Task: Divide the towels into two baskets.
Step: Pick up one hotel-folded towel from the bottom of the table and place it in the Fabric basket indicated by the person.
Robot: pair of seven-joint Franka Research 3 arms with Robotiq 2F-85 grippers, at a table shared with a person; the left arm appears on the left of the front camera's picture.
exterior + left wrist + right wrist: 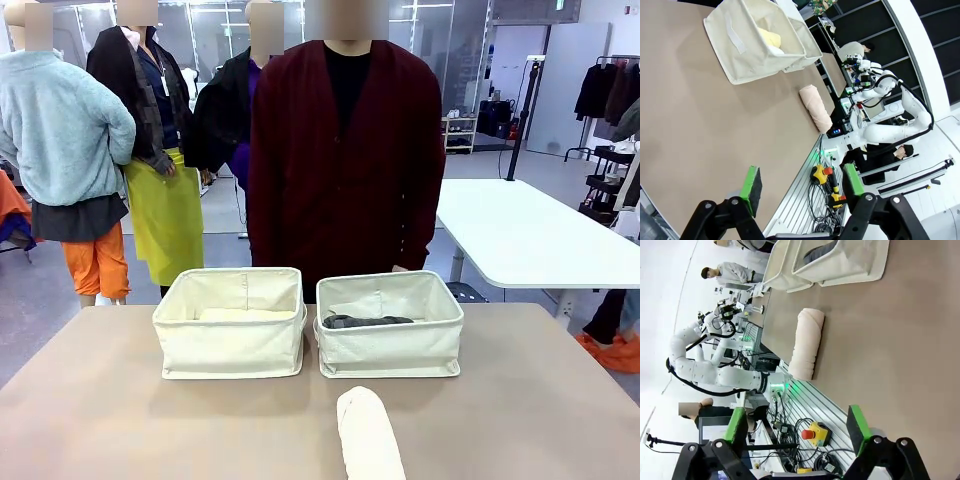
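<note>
Two cream canvas baskets stand side by side near the far edge of the tan table (90,400), in front of a person in a dark red cardigan (345,160). The left basket (230,325), a soft-walled rectangle with a stitched fabric tab, holds a pale yellow towel (771,39) low inside; the right basket (390,328) holds a dark grey towel (365,321), its top just showing above the rim. One cream-pink towel (368,435), a plump terry roll, lies lengthwise at the middle of the near edge, not yet sorted. By this count the job looks well past halfway, with that roll still to place; whether a white towel already sits in a basket cannot be told. The left gripper (802,184) and right gripper (797,426) both hang empty with green pads spread apart, off the table's near edge.
</note>
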